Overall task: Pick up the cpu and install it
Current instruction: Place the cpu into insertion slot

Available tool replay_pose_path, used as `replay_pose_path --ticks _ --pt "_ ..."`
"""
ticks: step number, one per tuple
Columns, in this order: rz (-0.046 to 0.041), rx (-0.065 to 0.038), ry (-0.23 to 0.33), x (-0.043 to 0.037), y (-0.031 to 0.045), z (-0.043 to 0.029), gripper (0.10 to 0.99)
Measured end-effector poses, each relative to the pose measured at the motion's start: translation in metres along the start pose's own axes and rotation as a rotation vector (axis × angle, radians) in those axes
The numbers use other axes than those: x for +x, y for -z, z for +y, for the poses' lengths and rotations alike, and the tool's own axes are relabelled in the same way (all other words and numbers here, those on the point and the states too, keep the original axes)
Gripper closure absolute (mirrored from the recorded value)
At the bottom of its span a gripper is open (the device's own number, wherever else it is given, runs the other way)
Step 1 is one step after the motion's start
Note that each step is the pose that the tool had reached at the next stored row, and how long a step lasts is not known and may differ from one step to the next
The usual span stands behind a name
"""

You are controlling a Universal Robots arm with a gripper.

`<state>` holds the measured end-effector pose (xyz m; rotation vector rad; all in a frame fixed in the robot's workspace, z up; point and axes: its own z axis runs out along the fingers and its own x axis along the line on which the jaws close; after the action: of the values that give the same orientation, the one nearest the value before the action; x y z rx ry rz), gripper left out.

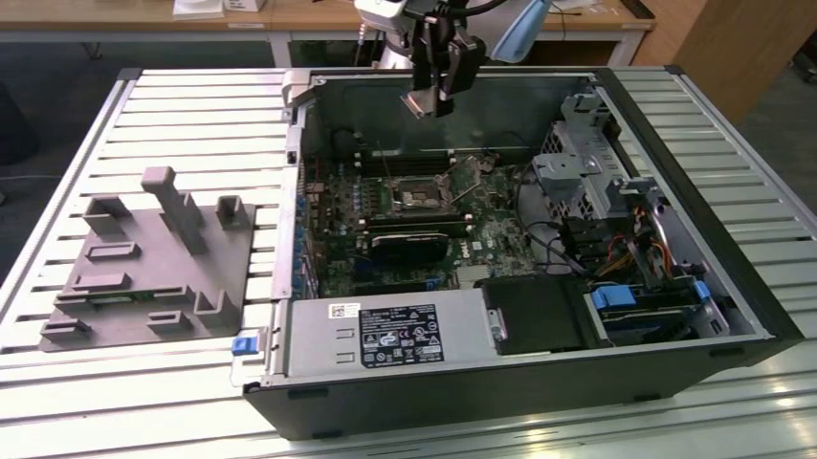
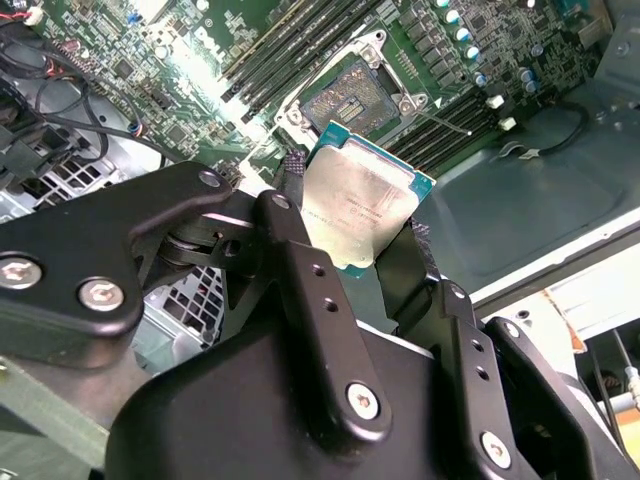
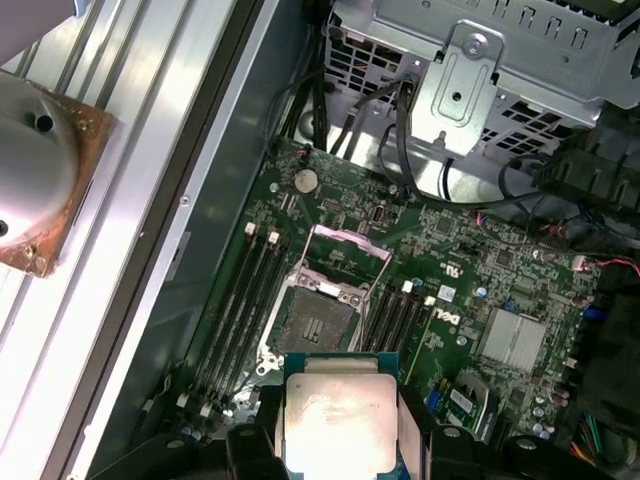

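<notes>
My gripper (image 1: 431,96) hangs above the open computer case (image 1: 753,316), shut on the cpu (image 1: 420,103). In both wrist views the cpu (image 2: 365,200) (image 3: 337,420) is a silver square with a blue-green rim, clamped by two opposite edges between the black fingers (image 2: 290,235). The gripper (image 3: 337,438) holds it well above the motherboard. Below it lies the socket (image 1: 419,197) (image 2: 350,95) (image 3: 318,325), with its metal frame swung open and nothing inside. The cpu sits a little off to the side of the socket, not touching it.
A grey fixture block (image 1: 147,258) with upright posts stands on the slatted table at the exterior view's left. Inside the case are memory slots (image 3: 240,300), a drive cage (image 1: 581,177), cables (image 1: 562,244) and the power supply (image 1: 383,335). A round silver part on a copper plate (image 3: 30,170) rests outside the case wall.
</notes>
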<state>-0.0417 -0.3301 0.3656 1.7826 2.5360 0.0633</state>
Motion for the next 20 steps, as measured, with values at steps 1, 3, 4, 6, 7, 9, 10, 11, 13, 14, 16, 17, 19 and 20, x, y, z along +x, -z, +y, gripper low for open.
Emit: replay_pose_path --ticks 1,3,4,6,7,9,10,11,13,14,16,17,19,20 --pt "-0.0001 0.000 -0.001 0.0000 0.0000 0.0000 0.549" --pt "-0.0002 0.000 -0.004 0.0000 -0.0001 0.0000 0.549" --pt "-0.0003 0.000 -0.006 0.0000 -0.0001 0.0000 0.549" --pt "-0.0005 0.000 -0.009 0.0000 -0.0002 0.0000 0.549" --pt "-0.0006 0.000 -0.010 0.0000 -0.0002 0.0000 0.549" --pt "-0.0007 0.000 -0.013 0.0000 -0.0003 0.0000 0.549" --pt "-0.0008 0.000 -0.014 0.0000 -0.0003 0.0000 0.549" --pt "-0.0008 0.000 -0.015 0.0000 -0.0003 0.0000 0.549" --pt "-0.0009 0.000 -0.017 0.0000 -0.0004 0.0000 0.549" --pt "-0.0010 0.000 -0.018 0.0000 -0.0005 0.0000 0.549" --pt "-0.0011 0.000 -0.018 0.0000 -0.0008 0.0000 0.549" --pt "-0.0012 0.000 -0.018 0.0000 -0.0009 0.0000 0.549" --pt "-0.0010 0.000 -0.019 0.0000 -0.0015 -0.0001 0.549" --pt "-0.0012 0.000 -0.020 0.0000 -0.0016 -0.0001 0.549"
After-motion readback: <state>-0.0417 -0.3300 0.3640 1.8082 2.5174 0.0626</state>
